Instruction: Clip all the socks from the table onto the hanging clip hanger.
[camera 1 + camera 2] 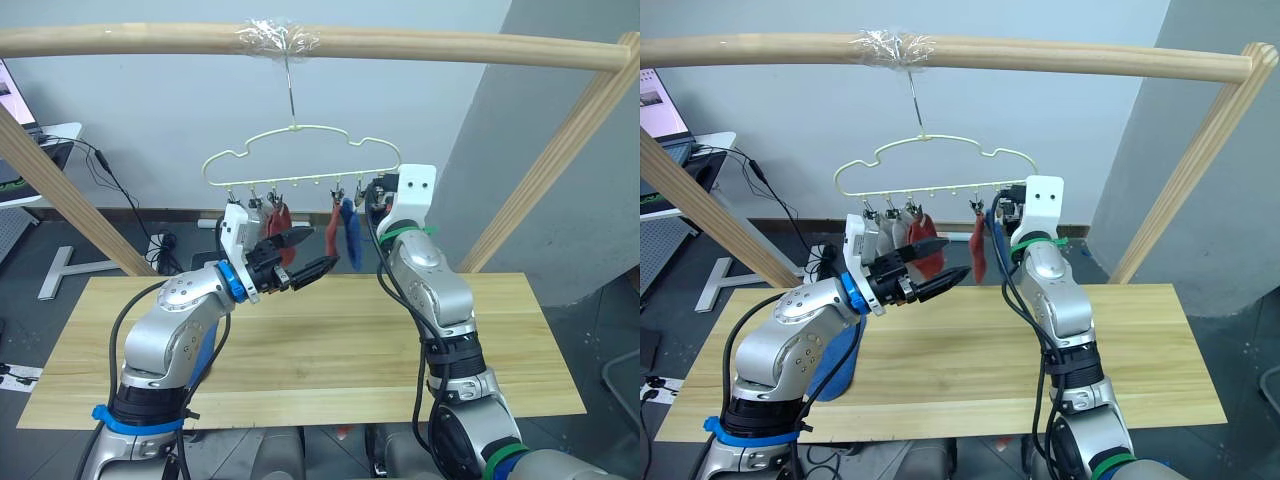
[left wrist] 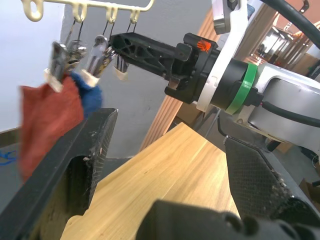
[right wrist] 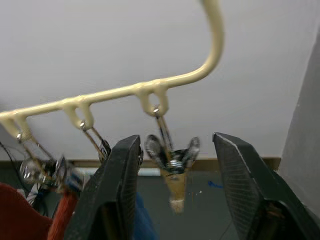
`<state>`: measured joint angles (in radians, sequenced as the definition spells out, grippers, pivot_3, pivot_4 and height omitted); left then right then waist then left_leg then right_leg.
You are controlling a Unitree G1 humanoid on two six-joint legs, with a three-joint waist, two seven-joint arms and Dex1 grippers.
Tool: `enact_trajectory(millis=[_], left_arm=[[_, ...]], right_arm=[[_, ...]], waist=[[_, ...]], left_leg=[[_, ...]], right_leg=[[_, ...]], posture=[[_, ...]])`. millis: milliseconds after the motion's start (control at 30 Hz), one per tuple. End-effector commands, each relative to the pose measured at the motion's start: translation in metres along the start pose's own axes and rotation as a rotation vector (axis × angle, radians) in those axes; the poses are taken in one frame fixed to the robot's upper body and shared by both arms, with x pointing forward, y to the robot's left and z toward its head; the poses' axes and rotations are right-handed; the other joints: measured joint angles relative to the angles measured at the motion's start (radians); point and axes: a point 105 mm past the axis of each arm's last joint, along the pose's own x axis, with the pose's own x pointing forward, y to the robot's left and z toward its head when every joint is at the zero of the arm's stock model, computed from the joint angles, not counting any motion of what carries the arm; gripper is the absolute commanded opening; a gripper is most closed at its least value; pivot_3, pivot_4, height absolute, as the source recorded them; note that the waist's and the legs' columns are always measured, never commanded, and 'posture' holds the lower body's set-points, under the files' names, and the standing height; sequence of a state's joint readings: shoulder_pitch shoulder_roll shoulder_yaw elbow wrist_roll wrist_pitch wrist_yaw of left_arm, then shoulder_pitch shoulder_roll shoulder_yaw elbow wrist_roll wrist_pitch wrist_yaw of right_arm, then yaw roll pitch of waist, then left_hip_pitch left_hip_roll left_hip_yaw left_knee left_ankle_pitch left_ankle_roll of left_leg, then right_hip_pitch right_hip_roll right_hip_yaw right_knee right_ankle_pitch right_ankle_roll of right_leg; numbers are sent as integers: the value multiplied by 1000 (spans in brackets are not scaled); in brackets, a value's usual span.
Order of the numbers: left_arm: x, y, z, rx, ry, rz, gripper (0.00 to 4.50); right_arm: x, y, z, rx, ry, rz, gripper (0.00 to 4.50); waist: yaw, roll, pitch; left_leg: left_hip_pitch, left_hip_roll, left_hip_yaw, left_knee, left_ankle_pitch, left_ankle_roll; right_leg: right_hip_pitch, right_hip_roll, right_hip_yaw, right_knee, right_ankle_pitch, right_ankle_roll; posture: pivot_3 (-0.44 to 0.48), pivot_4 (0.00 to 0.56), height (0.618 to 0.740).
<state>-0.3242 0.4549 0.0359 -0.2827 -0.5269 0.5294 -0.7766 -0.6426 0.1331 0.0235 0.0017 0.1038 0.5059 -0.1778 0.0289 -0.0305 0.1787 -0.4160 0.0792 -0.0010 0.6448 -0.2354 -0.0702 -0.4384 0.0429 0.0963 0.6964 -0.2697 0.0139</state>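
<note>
Below pole-hung clip hanger (image 1: 300, 160), right pincer (image 3: 175, 190) straddles a clip (image 3: 170, 165).

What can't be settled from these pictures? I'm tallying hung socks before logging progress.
- Sock count on the clip hanger: the left gripper and right arm overlap the socks in both eye views.
- Left wrist view: red sock blurred, partly covered by the gripper.
- Right wrist view: socks cut off at the bottom.

Head pair: you look forward and down from head height; both eyes share the counter (image 1: 330, 350) and clip hanger (image 1: 300, 160).
Left wrist: close, facing along its claw toward the right arm.
Right wrist: very close, facing forward at one clip (image 3: 171, 167).
</note>
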Motion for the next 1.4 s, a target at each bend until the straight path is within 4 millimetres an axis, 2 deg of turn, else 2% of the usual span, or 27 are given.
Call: enact_trajectory(millis=[33, 200, 400, 600, 867, 1400], left_arm=[[2, -8, 12, 29, -38, -31, 3944], [3, -9, 12, 27, -41, -37, 3944], [2, -8, 11, 25, -40, -39, 3944], [1, -6, 8, 20, -38, -40, 3944], [-2, -6, -1, 14, -33, -44, 3944], [-7, -6, -4, 16, -29, -53, 3944]], right_arm=[[-3, 15, 26, 54, -105, 46, 2299], [-6, 17, 27, 59, -117, 55, 2299], [-10, 20, 37, 80, -177, 71, 2299], [-13, 17, 35, 76, -173, 61, 2299], [-22, 17, 4, 37, -45, 69, 2299], [-1, 10, 7, 14, -35, 18, 2299]], waist=[[0, 0, 0], [0, 0, 0], [0, 0, 0], [0, 0, 0], [-1, 0, 0], [0, 0, 0]], left_leg=[[0, 0, 0, 0, 0, 0], [0, 0, 0, 0, 0, 0], [0, 0, 0, 0, 0, 0], [0, 0, 0, 0, 0, 0], [0, 0, 0, 0, 0, 0], [0, 0, 0, 0, 0, 0]], right_leg=[[0, 0, 0, 0, 0, 0], [0, 0, 0, 0, 0, 0], [0, 0, 0, 0, 0, 0], [0, 0, 0, 0, 0, 0], [-1, 0, 0, 0, -1, 1], [-1, 0, 0, 0, -1, 1]], posture=[[232, 169, 740], [227, 168, 740], [225, 168, 740], [225, 168, 740], [225, 164, 740], [235, 151, 740]])
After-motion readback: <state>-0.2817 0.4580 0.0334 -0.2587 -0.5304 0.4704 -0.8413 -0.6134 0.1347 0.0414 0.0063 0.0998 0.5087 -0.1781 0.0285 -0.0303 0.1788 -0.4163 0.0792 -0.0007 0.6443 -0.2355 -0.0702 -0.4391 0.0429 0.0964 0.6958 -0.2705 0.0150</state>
